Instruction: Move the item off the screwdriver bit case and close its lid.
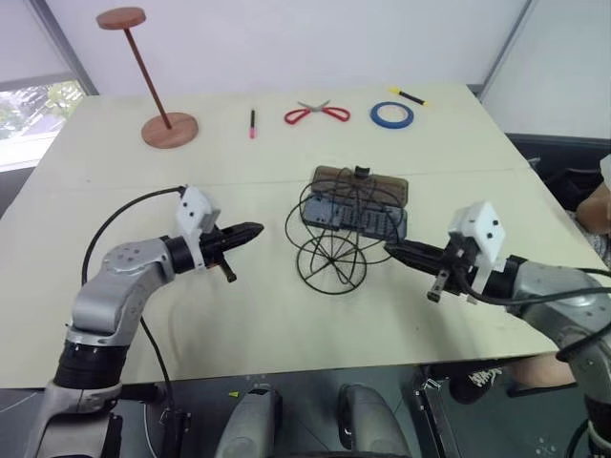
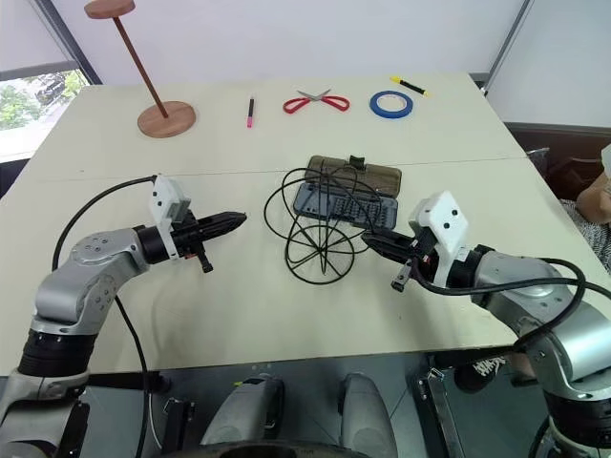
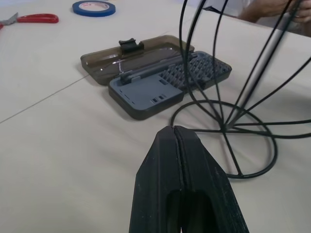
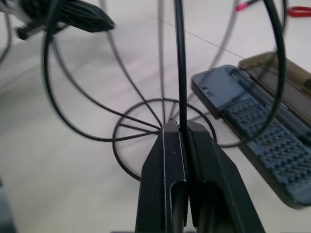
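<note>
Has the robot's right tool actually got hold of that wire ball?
Yes. In the right wrist view, the right tool is shut on one wire loop of the wire ball.

Your left arm reaches in from the near left, its wrist about level, and the left gripper [image 1: 250, 231] points right with its two black fingers [image 3: 187, 184] pressed together, holding nothing. Your right arm comes in from the near right, and the right gripper [image 4: 183, 127] points left, pinched tight on one thin wire loop [image 4: 181, 63].
</note>
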Available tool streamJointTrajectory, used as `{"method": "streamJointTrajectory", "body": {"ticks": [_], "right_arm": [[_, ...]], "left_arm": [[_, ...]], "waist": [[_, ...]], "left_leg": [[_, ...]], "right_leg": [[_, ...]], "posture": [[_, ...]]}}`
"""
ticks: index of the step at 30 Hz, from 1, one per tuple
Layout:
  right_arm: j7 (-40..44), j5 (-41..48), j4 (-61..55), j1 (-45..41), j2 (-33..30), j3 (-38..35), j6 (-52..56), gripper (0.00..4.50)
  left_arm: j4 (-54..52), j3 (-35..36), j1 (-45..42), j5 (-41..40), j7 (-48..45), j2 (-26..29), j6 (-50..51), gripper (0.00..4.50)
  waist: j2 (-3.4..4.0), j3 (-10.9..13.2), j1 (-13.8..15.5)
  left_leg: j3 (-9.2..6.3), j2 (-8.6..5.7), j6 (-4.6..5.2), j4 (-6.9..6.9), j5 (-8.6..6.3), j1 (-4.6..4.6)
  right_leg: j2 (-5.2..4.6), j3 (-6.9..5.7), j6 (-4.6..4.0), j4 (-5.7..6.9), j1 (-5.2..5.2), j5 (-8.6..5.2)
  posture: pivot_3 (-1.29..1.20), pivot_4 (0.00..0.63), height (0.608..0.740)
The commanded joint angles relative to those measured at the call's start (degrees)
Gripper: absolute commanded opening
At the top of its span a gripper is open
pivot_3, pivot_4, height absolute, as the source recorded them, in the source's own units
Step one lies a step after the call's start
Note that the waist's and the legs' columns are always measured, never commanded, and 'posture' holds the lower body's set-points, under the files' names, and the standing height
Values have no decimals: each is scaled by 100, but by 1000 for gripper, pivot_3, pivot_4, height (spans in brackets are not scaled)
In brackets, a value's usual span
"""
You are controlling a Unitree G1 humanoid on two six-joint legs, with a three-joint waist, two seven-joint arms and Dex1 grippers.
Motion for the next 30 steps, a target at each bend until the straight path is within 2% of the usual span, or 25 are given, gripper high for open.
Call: {"method": "streamJointTrajectory", "body": {"ticks": [1,8,12,16,20,30], "right_arm": [[68,523,-253,-583,-224,-508,51,41],[-105,798,539,-2071,-475,-851,86,41],[-221,626,1097,-2675,-538,-949,-41,41],[-522,-290,2080,-3124,-551,-840,-698,41],[-1139,-1198,3042,-3305,-207,-755,-1533,41],[-3324,-3023,5031,-2901,833,-1050,-3847,41]], "left_arm": [[48,-12,-169,61,-40,-27,-181,0],[233,-137,-296,169,-65,-161,-352,0],[249,-157,-275,213,-70,-217,-414,0],[215,-175,-222,242,-34,-267,-461,0],[191,-182,-164,269,-21,-281,-504,0],[163,-215,-66,362,-48,-278,-566,0]], "waist": [[0,2,-4],[-3,8,-3],[-2,8,-3],[-1,9,-1],[-1,9,-10],[16,18,-28]], "left_leg": [[0,0,0,1,0,0],[0,-1,1,-1,-1,-4],[0,-1,1,-1,-1,-11],[5,-2,1,2,-1,-19],[7,-9,1,0,-1,-21],[14,-11,0,-8,0,-23]], "right_leg": [[0,0,0,0,0,0],[0,-2,1,-3,-3,0],[0,-1,0,-3,-9,1],[-1,0,-1,-3,-19,3],[0,0,7,-4,-21,7],[0,5,19,0,-32,15]], "posture": [[0,150,740],[0,150,740],[0,150,740],[0,150,740],[0,150,740],[0,150,740]]}}
